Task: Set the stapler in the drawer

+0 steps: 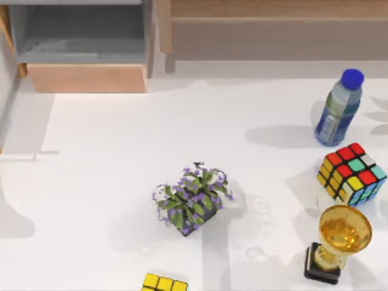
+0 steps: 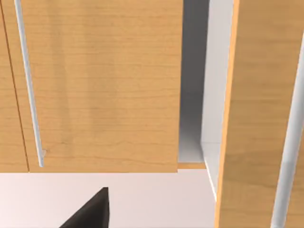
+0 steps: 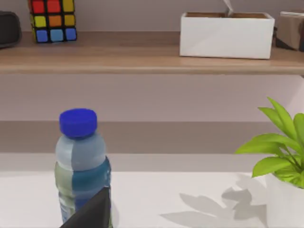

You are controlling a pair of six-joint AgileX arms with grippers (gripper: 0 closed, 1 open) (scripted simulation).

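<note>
Top view: the drawer (image 1: 85, 48) stands pulled out at the far left of the white tabletop (image 1: 121, 151), its grey floor bare and its tan front panel facing the tabletop; the stapler's position cannot be told from any view. A long brown wooden unit (image 1: 273, 30) runs along the far edge to the right. A potted purple-flowered plant (image 1: 193, 199) sits near the centre; a blue-capped bottle (image 1: 338, 109), a colour cube (image 1: 351, 174) and a gold trophy (image 1: 339, 242) line the right side, and a second cube (image 1: 163, 283) lies at the near edge. Left wrist view: tan wood panels and a grey gap. Right wrist view: the bottle before a shelf (image 3: 142, 54) bearing a white box (image 3: 227, 35). The state of both sets of jaws cannot be told.
</note>
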